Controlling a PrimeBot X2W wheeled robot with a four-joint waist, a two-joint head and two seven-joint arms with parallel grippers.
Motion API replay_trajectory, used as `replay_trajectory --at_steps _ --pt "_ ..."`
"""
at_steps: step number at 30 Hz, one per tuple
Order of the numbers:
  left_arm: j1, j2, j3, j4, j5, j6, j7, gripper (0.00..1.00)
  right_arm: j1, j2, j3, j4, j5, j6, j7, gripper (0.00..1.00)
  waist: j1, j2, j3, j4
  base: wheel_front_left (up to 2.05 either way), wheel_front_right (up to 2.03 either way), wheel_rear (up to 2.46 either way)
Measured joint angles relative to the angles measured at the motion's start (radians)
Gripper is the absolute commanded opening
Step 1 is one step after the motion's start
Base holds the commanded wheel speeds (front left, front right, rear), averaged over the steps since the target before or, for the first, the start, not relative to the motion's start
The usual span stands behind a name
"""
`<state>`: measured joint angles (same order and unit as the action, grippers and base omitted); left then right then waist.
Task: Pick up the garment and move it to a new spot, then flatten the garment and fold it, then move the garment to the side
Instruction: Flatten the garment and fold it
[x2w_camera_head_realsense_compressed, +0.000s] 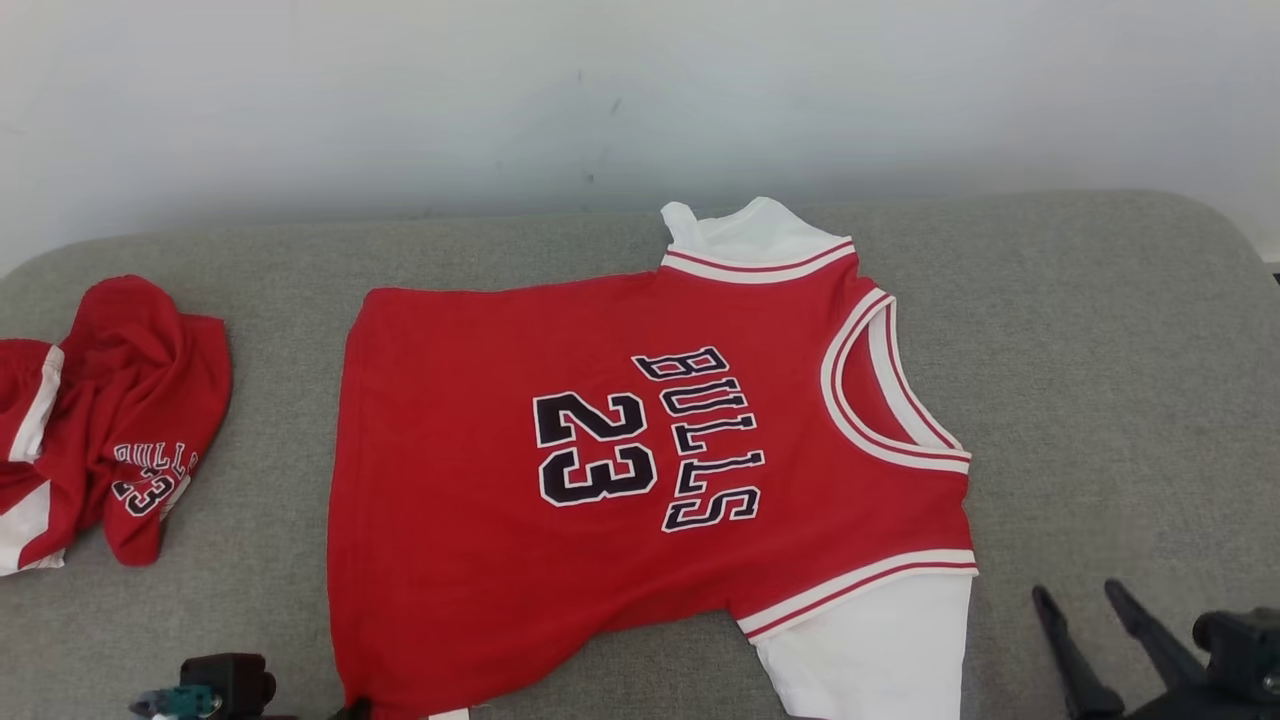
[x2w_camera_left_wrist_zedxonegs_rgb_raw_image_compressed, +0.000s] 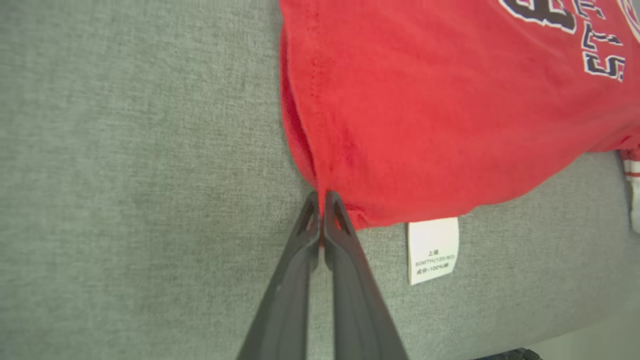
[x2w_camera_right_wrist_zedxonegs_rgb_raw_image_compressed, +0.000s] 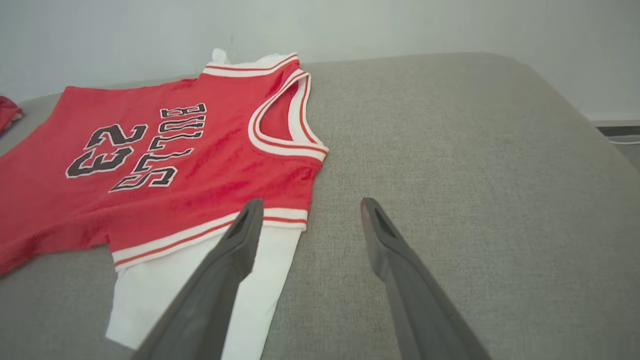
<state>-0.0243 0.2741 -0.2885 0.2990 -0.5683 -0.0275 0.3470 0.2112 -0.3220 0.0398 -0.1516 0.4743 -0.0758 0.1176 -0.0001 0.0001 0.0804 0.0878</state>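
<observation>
The garment (x2w_camera_head_realsense_compressed: 640, 470) is a red "BULLS 23" jersey with white sleeves, spread flat on the grey cushion (x2w_camera_head_realsense_compressed: 1100, 380), neck toward the right. My left gripper (x2w_camera_left_wrist_zedxonegs_rgb_raw_image_compressed: 321, 197) is shut on the garment's near hem corner, where the red cloth bunches at the fingertips; a white care label (x2w_camera_left_wrist_zedxonegs_rgb_raw_image_compressed: 432, 250) lies beside it. In the head view the left gripper (x2w_camera_head_realsense_compressed: 350, 708) is at the bottom edge, by that corner. My right gripper (x2w_camera_head_realsense_compressed: 1078, 592) stands open, holding nothing, just right of the near white sleeve (x2w_camera_head_realsense_compressed: 880, 650). In the right wrist view, the right gripper (x2w_camera_right_wrist_zedxonegs_rgb_raw_image_compressed: 311, 202) is over the sleeve's edge (x2w_camera_right_wrist_zedxonegs_rgb_raw_image_compressed: 270, 270).
A second red piece of clothing (x2w_camera_head_realsense_compressed: 110, 420) lies crumpled at the cushion's left end. A pale wall (x2w_camera_head_realsense_compressed: 640, 90) stands behind the cushion. Bare grey cushion stretches to the right of the jersey, and its right corner rounds off.
</observation>
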Motion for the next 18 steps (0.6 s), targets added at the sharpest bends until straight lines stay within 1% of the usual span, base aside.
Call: replay_trajectory --at_steps 3,6,10,14,18 --pt "-0.014 -0.008 -0.004 -0.003 0.014 0.0 -0.027 0.0 0.048 -0.017 0.014 0.029 0.04 0.027 0.06 1.0 0.0 0.0 -0.002 0.01 0.0 0.0 0.0" --pt "-0.028 -0.009 0.004 -0.003 0.034 0.001 -0.058 0.0 0.064 -0.02 0.038 0.038 0.065 0.042 0.11 1.0 0.0 0.0 -0.004 0.022 0.0 0.0 0.0" --pt "-0.031 -0.015 -0.001 -0.001 0.043 0.002 -0.077 0.0 0.065 -0.015 0.057 0.044 0.078 0.05 0.145 1.0 0.0 0.0 -0.006 0.032 0.0 0.0 0.0" --pt "-0.037 -0.034 -0.007 0.002 0.046 0.003 -0.107 0.0 0.067 -0.002 0.089 0.062 0.086 0.05 0.193 1.0 0.0 0.0 -0.006 0.048 0.0 0.0 0.0" --pt "-0.047 -0.052 0.008 0.008 0.048 0.019 -0.139 0.0 0.067 0.001 0.12 0.096 0.085 0.051 0.235 1.0 0.0 0.0 -0.003 0.062 0.0 0.0 0.0"
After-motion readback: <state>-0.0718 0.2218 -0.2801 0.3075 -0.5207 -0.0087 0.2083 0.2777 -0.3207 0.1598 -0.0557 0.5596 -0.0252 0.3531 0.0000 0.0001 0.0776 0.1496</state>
